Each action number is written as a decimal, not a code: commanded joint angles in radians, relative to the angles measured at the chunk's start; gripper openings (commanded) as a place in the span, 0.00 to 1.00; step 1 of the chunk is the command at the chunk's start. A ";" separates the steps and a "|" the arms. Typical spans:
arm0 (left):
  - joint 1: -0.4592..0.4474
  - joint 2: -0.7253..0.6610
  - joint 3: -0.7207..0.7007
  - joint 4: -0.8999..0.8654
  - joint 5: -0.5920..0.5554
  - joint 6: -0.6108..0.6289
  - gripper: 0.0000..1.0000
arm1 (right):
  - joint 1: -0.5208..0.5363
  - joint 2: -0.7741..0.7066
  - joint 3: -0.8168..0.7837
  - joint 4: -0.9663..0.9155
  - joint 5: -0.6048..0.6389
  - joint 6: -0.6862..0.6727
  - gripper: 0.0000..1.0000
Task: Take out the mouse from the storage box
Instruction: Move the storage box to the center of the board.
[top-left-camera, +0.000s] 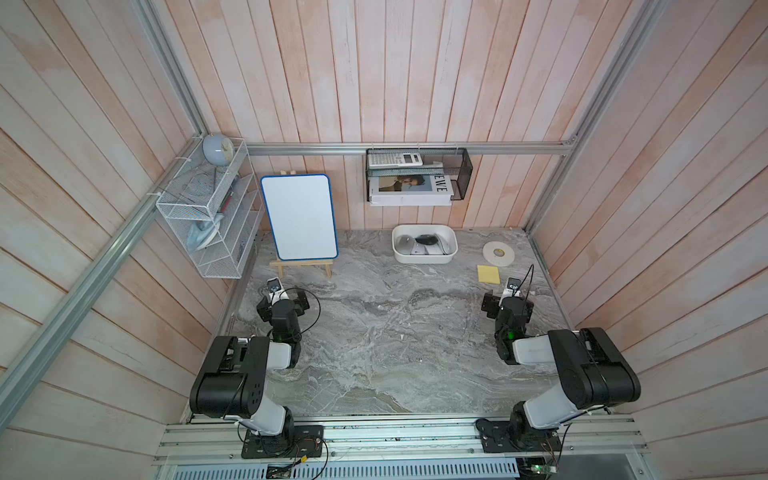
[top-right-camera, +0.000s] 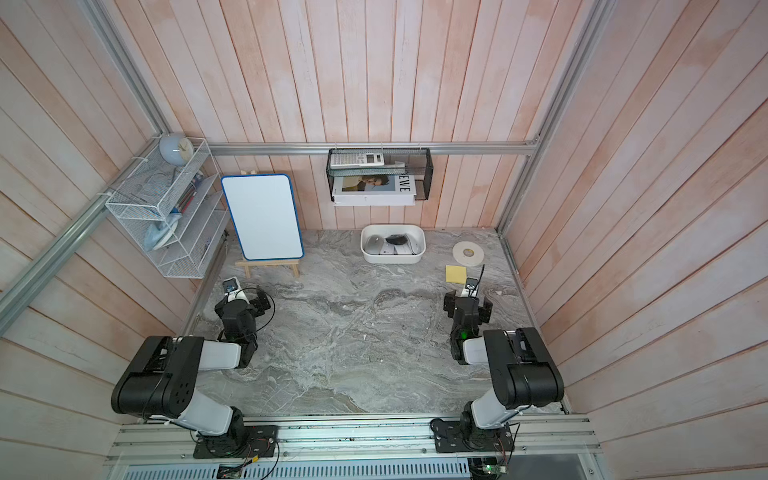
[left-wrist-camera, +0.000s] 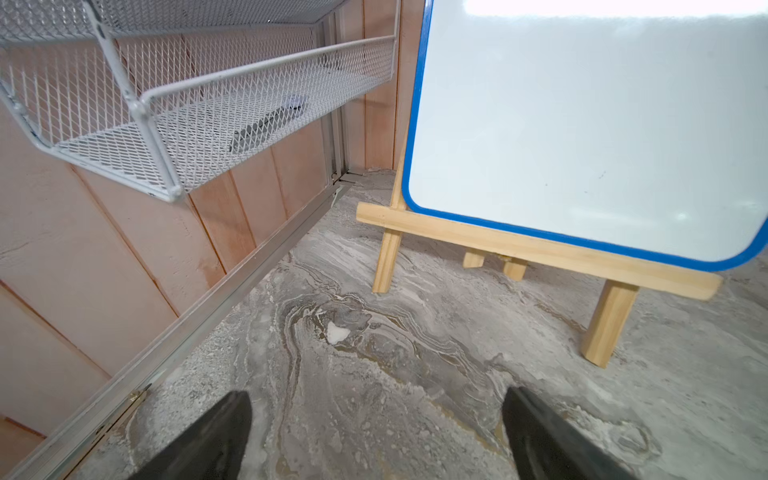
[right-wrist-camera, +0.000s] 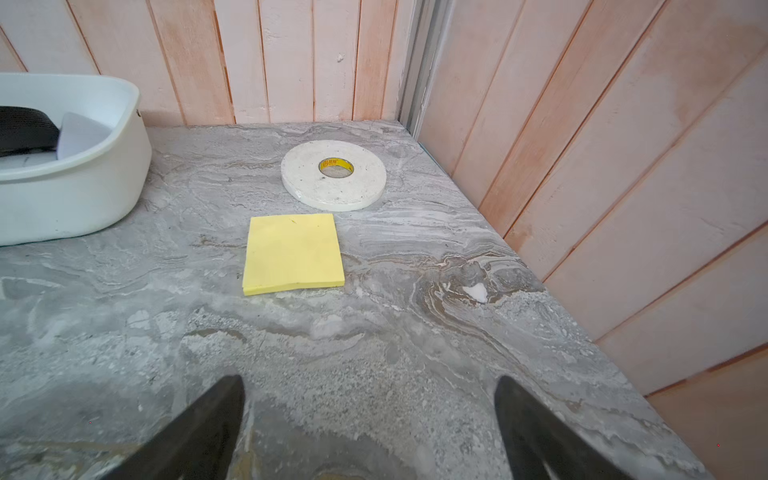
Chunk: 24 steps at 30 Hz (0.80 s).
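Right wrist: mouse (right-wrist-camera: 25, 129), seemingly, inside storage box (right-wrist-camera: 83, 195); right pincer (right-wrist-camera: 370, 384) agape.

The left arm (top-left-camera: 232, 376) and the right arm (top-left-camera: 590, 370) are held folded, elbows raised and wrists pointed forward and down. The jaws of the left gripper (left-wrist-camera: 376, 395) and the right gripper (right-wrist-camera: 370, 380) are spread wide and empty.

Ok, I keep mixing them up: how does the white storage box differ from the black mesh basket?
The storage box is solid white plastic; the mesh basket is black wire. The storage box sits on the table holding mice; the mesh basket hangs on the back wall holding a calculator and a book. Both are rectangular, open-topped.
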 joint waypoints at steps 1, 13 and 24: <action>-0.001 0.007 0.003 0.011 -0.002 -0.007 1.00 | -0.002 0.002 0.015 0.002 -0.005 0.012 0.98; -0.001 0.007 0.003 0.012 -0.002 -0.007 1.00 | -0.002 0.001 0.015 0.002 -0.005 0.012 0.98; -0.122 -0.113 -0.073 0.074 -0.070 0.124 1.00 | 0.083 -0.133 -0.047 0.017 -0.070 -0.119 0.98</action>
